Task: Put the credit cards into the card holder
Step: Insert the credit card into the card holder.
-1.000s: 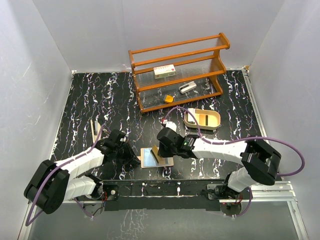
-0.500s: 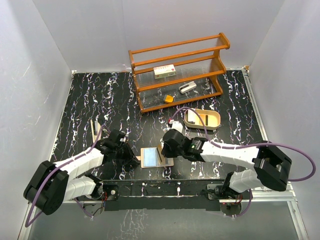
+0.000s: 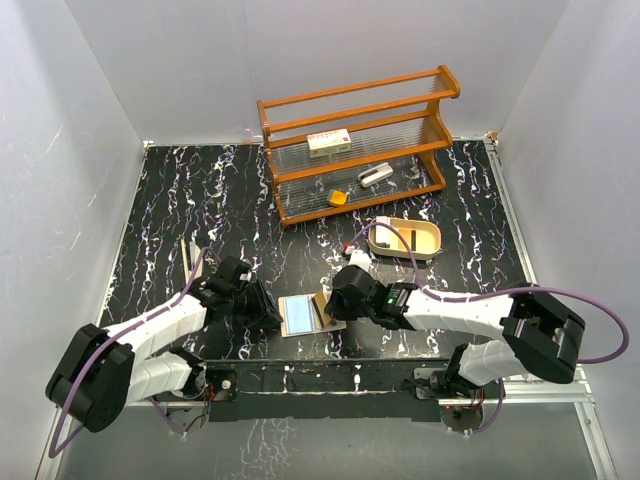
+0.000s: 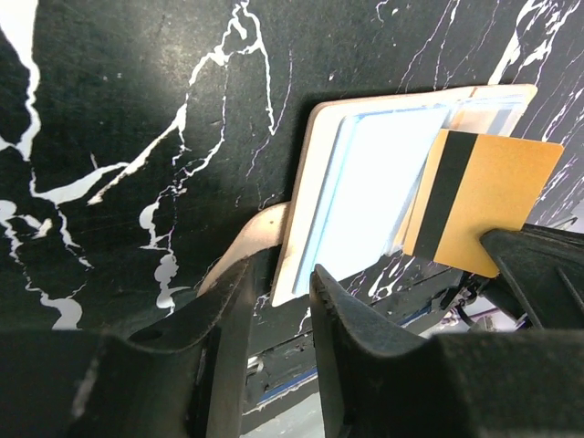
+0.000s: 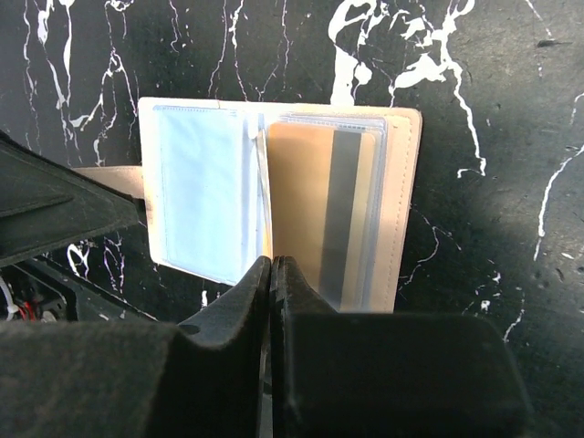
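Observation:
The card holder lies open on the black marbled table between the two arms, showing a pale blue left pocket and a clear right pocket. My right gripper is shut on the near edge of an orange-yellow credit card with a dark stripe. The card slants over the holder's right half, its far end at the clear pocket. My left gripper is at the holder's left near corner, with a gap between its fingers and the tan flap beside the left finger.
A wooden rack at the back holds a white box, a small orange block and a grey object. An oval tin tray sits right of centre. A thin pale strip lies at the left.
My left gripper's jaws have parted at the holder's corner. The right gripper has drawn a little nearer and rightward with the card, which now leans lower over the right pocket.

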Action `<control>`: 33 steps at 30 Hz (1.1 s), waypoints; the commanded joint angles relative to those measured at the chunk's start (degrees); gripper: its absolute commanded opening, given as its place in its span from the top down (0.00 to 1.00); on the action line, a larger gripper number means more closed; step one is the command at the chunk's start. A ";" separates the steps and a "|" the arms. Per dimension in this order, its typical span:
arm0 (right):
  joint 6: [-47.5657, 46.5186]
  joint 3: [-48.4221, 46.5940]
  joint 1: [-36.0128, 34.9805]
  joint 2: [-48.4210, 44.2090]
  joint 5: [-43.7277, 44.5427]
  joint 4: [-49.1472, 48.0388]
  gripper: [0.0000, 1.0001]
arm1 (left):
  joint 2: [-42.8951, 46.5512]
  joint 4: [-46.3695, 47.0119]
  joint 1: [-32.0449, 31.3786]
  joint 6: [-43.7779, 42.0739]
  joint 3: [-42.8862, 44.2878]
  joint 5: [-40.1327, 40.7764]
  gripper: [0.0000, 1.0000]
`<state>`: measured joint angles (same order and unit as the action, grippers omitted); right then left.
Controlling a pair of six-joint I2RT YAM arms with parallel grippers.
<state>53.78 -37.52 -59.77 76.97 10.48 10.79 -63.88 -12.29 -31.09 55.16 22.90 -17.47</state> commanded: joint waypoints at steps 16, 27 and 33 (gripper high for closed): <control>1.33 1.90 1.34 -3.03 -2.09 -7.36 1.00 | -3.63 1.40 -0.10 -0.84 -0.92 -0.32 0.91; 1.88 9.04 5.29 -0.76 -9.73 -18.59 1.00 | -5.06 1.33 -0.10 -1.90 -0.53 -0.15 1.00; 2.21 10.96 6.70 -1.21 -11.70 -20.98 1.00 | -6.08 0.81 -0.06 -2.67 -0.02 0.54 1.00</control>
<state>55.90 -27.51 -53.80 75.99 0.64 -6.35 -68.45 -8.97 -31.07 54.13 22.63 -19.05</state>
